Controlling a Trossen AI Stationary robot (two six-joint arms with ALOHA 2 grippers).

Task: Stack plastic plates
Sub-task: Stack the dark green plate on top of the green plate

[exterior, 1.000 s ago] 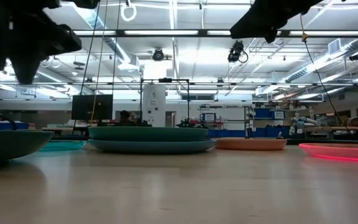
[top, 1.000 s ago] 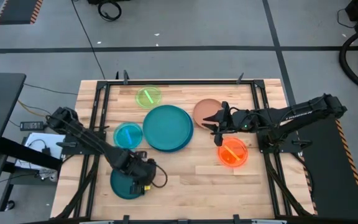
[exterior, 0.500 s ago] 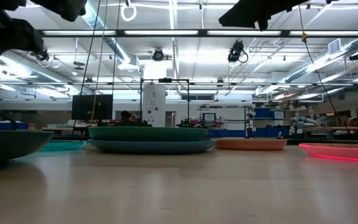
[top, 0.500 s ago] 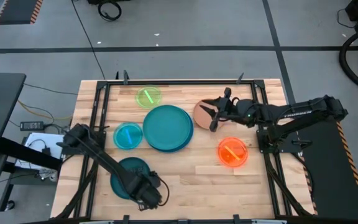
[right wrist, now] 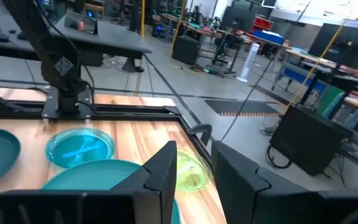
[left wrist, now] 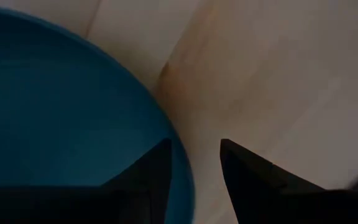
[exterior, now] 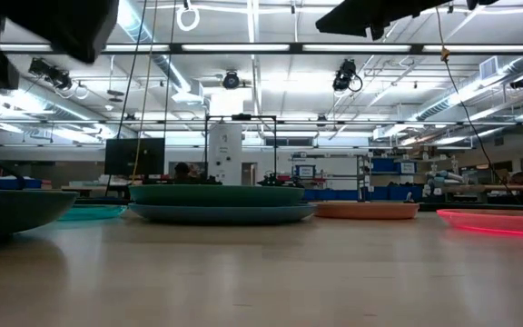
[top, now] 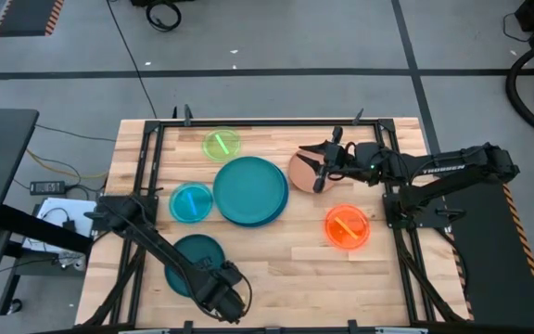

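The dark teal plate (top: 191, 258) lies flat near the table's near-left corner. My left gripper (top: 222, 295) (left wrist: 192, 149) is open at its near-right rim (left wrist: 180, 163), one finger over the plate's inside and one outside. The tan plate (top: 302, 167) lies right of the big teal plate (top: 250, 190), which rests on a blue plate (exterior: 221, 216). My right gripper (top: 319, 170) (right wrist: 194, 163) is open above the tan plate and points toward the table's left. The lime plate (top: 221, 145), cyan plate (top: 191, 201) and orange plate (top: 347, 225) lie flat and apart. My left gripper stands astride the dark teal plate's near-right rim (left wrist: 180, 163), coming from above and pointing down. Whether either finger touches the rim I cannot tell. The plate lies flat on the table.
A black metal frame (top: 267, 122) runs round the wooden table's edges. Bare wood (top: 286, 264) lies between the dark teal and orange plates along the near side. The room beyond the table holds benches and racks.
My left gripper has moved toward the table's near edge, from over the dark teal plate to its near-right rim. My right gripper has moved from between the tan and orange plates toward the far edge, and now stands over the tan plate.
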